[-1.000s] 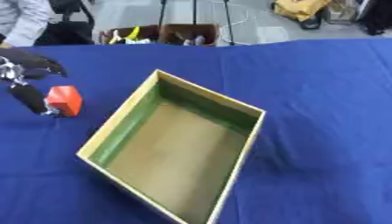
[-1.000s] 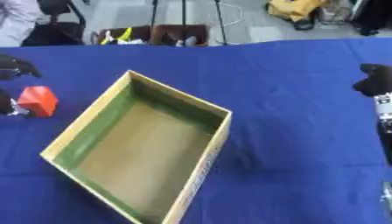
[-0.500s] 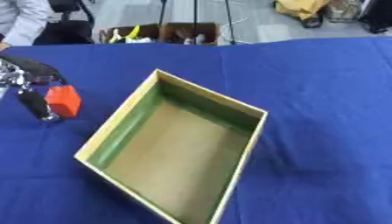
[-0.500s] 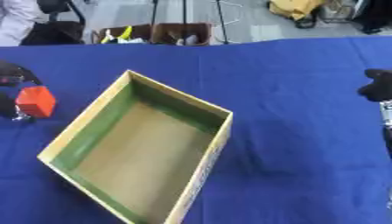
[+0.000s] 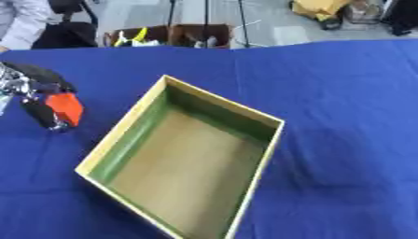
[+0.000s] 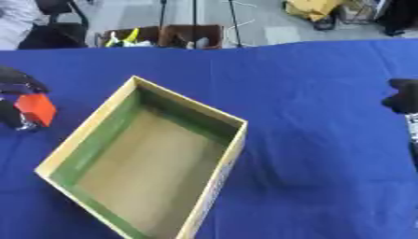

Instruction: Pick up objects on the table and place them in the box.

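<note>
Orange block (image 5: 65,108) sits pinched in your left hand (image 5: 31,91) near the table's (image 5: 343,116) left edge, just beside the empty box (image 5: 192,158). Your right hand (image 6: 402,95) shows at the right edge; its fingers I cannot tell. Carried low, the block could clip the box's rim.

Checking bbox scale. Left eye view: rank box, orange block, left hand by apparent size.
1. box, by far the largest.
2. left hand, though cut off by the frame edge, so only partly seen.
3. orange block, smallest, held in that hand.
</note>
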Controlling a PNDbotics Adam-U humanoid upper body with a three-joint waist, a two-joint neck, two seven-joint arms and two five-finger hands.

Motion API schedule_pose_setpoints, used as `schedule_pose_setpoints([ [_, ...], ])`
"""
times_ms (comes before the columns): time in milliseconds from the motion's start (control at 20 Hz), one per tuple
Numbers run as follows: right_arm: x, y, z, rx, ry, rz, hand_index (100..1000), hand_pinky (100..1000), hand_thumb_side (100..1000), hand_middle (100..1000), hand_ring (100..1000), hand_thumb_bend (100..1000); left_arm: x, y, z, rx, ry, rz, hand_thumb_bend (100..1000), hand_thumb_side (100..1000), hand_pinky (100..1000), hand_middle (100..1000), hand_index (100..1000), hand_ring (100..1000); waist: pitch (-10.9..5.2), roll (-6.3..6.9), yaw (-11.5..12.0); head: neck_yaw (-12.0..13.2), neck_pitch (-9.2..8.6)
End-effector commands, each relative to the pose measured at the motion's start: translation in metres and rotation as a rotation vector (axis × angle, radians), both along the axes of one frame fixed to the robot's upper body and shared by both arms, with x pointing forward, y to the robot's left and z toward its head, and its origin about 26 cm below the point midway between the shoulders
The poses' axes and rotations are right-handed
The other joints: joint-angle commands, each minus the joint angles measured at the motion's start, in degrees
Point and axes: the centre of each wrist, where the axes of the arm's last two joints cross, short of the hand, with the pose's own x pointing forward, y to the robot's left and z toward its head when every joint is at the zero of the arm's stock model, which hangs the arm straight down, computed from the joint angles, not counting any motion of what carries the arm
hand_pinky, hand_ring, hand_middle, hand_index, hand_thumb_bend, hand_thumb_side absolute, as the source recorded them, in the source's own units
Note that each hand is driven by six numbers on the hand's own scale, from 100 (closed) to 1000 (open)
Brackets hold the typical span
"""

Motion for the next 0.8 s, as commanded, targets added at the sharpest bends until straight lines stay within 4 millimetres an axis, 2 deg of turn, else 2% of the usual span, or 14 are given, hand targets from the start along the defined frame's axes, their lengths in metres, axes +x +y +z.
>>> schedule_pose_setpoints([
  [50, -0.0017, -0.0017, 0.0082, -0.023, -0.024, 0.003, 747, 712, 1000, 527, 652, 541, -0.0038, 0.0072, 0.0165, 0.007, -0.053, 0.016, 317, 430, 722, 815, 978, 805, -1.03, -0.04, -0.08, 0.24, -0.96],
  [150, -0.0017, -0.002, 0.0082, -0.023, -0.024, 0.002, 747, 712, 1000, 527, 652, 542, -0.0036, 0.0079, 0.0159, 0.013, -0.073, 0.014, 282, 398, 690, 759, 931, 774, -0.92, -0.07, -0.03, 0.23, -0.93],
  [250, -0.0017, -0.0019, 0.0083, -0.023, -0.024, 0.003, 747, 712, 1000, 527, 652, 542, -0.0029, 0.0086, 0.0145, 0.019, -0.079, 0.013, 284, 390, 671, 747, 922, 762, -0.85, -0.1, 0.0, 0.26, -0.9],
  [400, -0.0017, -0.0023, 0.0081, -0.023, -0.024, 0.001, 747, 712, 1000, 527, 652, 542, -0.0017, 0.0103, 0.0125, 0.024, -0.057, 0.018, 314, 417, 681, 799, 957, 776, -0.8, -0.16, 0.01, 0.39, -0.88],
  [600, -0.0017, -0.0026, 0.0077, -0.023, -0.023, 0.0, 747, 712, 1000, 527, 652, 541, -0.0016, 0.0099, 0.0134, 0.021, -0.049, 0.017, 288, 412, 639, 701, 932, 723, -0.77, -0.18, 0.04, 0.57, -0.95],
  [700, -0.0017, -0.0027, 0.0075, -0.022, -0.023, -0.001, 747, 713, 1000, 527, 652, 541, -0.0015, 0.0092, 0.0137, 0.011, -0.056, 0.007, 277, 415, 625, 642, 888, 694, -0.76, -0.17, 0.05, 0.63, -1.02],
  [800, -0.0017, -0.003, 0.0072, -0.022, -0.021, -0.003, 747, 713, 1000, 527, 652, 542, -0.0021, 0.0082, 0.0149, -0.004, -0.086, -0.017, 250, 401, 595, 559, 771, 649, -0.72, -0.17, 0.06, 0.63, -1.1],
])
